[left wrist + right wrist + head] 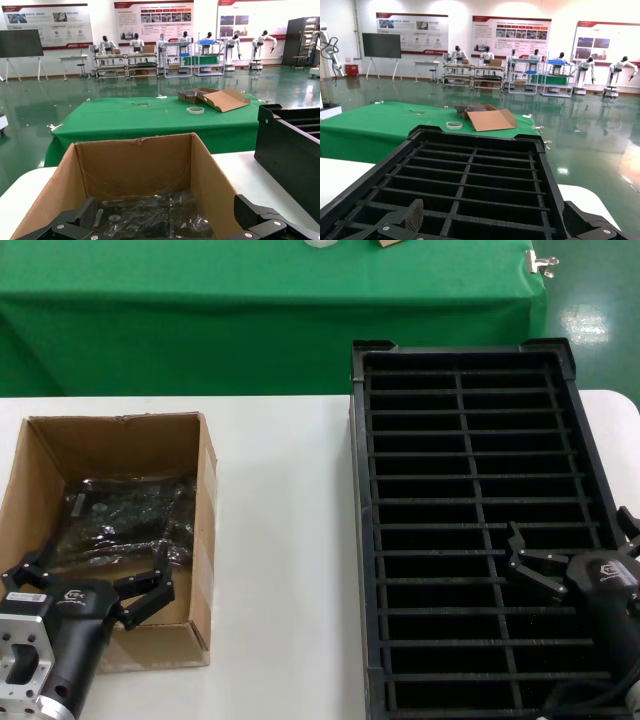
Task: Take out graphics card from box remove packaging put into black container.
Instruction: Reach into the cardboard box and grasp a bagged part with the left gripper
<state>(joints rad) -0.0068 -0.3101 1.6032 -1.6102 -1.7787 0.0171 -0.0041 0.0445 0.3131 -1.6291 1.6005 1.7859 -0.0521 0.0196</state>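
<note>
Jaws wide above bagged graphics card (125, 515)

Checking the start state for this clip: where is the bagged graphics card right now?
In the head view it lies inside the box on the robot's left side of the table, still in its packaging, with the open left gripper just above the box's near end.

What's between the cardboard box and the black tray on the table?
Nothing: in the head view only bare white table separates the box from the black container.
</note>
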